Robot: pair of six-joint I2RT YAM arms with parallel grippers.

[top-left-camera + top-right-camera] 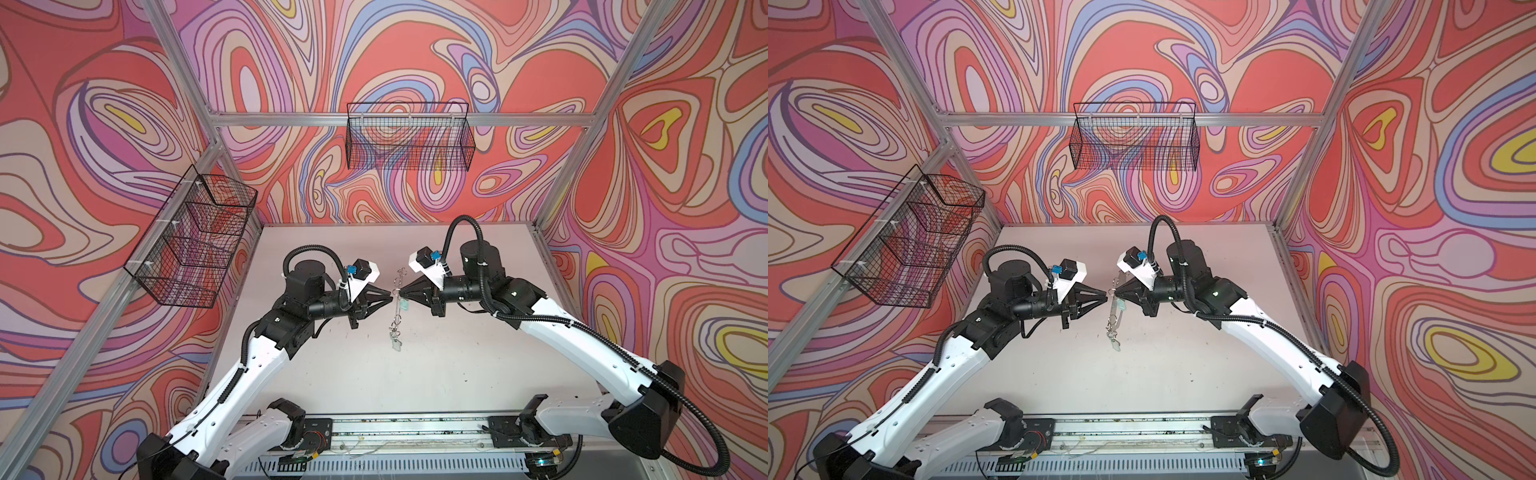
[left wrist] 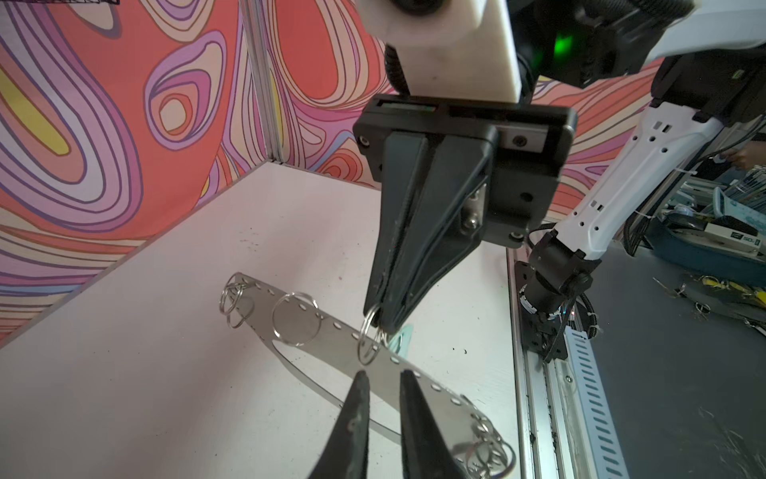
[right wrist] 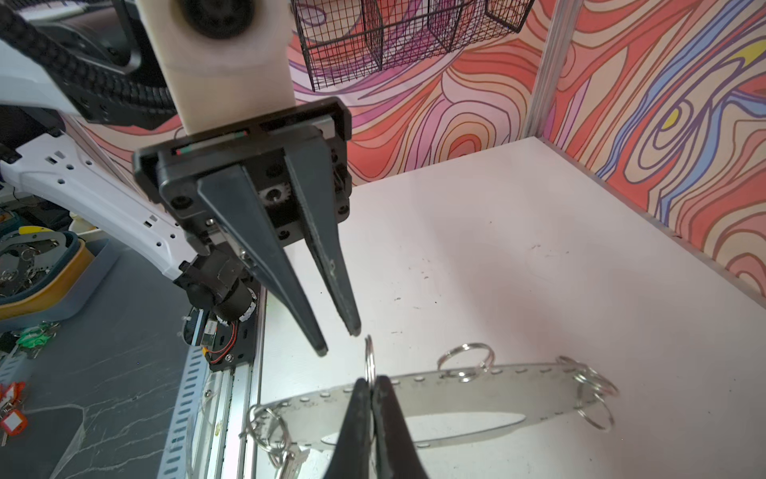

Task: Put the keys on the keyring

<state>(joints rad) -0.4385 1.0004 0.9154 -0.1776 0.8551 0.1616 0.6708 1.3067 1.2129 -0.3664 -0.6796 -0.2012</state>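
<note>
The right gripper (image 3: 372,380) is pinching fully closed on a split ring (image 3: 369,358) threaded through the rim of the keyring (image 3: 518,377). The whole plate is hanging from that one thin loop, seemingly clear of the table (image 3: 497,257), with more rings bunched at both its ends. The left gripper (image 2: 382,375) is hovering just beside the same ring, its jaws a narrow gap apart and nothing between them. Of the keys, a mint-tagged one (image 2: 407,336) is dangling just behind the right fingertips and another (image 1: 397,344) is hanging off the near end of the plate; whether either is properly threaded I cannot tell. The danger I am judging here: the pinched wire is round and slick, so a nudge from the left fingers is likely swinging or twisting the plate, or popping the ring out of the grip and dropping everything. The narrow left opening is leaving little margin for catching the coil, and the two sets of fingertips are risking a clash
</note>
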